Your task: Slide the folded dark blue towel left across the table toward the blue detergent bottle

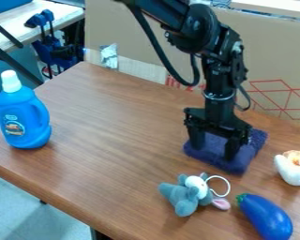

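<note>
Black claw (214, 150): fingers spread, one toward each side of the dark blue cloth (213, 156). The cloth lies on the brown table (108, 131) directly beneath the claw, beyond the grey plush toy (185, 196).

A fixed camera looks down at a slant across the table (108, 140), facing cardboard (127, 37) from mid-range.

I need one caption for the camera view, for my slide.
Robot gripper with fingers apart at a dark blue cloth; plush toy, toy eggplant and blue bottle share the table.
</note>
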### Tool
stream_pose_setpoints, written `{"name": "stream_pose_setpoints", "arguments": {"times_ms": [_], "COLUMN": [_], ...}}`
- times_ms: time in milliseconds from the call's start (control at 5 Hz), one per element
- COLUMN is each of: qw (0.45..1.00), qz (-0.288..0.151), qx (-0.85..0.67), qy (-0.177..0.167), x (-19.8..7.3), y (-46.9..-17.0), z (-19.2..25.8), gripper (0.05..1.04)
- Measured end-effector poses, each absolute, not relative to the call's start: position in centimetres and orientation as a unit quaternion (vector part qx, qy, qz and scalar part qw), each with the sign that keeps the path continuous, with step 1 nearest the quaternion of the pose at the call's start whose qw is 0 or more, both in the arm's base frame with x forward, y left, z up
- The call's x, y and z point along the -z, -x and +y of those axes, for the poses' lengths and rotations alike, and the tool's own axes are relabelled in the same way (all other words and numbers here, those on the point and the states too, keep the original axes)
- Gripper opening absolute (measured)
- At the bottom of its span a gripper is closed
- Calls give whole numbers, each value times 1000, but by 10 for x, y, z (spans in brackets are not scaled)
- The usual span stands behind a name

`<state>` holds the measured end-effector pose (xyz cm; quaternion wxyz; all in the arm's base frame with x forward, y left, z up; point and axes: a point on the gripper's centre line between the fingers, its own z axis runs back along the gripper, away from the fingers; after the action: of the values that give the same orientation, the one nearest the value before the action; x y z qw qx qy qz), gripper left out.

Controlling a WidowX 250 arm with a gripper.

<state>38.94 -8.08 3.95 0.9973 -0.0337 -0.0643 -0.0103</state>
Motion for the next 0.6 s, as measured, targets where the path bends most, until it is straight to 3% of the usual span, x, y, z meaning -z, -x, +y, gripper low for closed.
{"name": "stream_pose_setpoints", "arguments": {"times_ms": [200,400,600], "qw": [997,998,996], "qz": [-65,-48,-47], "qx": [-3,-37,-80], "qy": [30,-7,-9], "x": [-38,-37,-36], "y": [-393,-365,-345], "z": [-74,-45,-6], "gripper": [1001,1002,1001]}}
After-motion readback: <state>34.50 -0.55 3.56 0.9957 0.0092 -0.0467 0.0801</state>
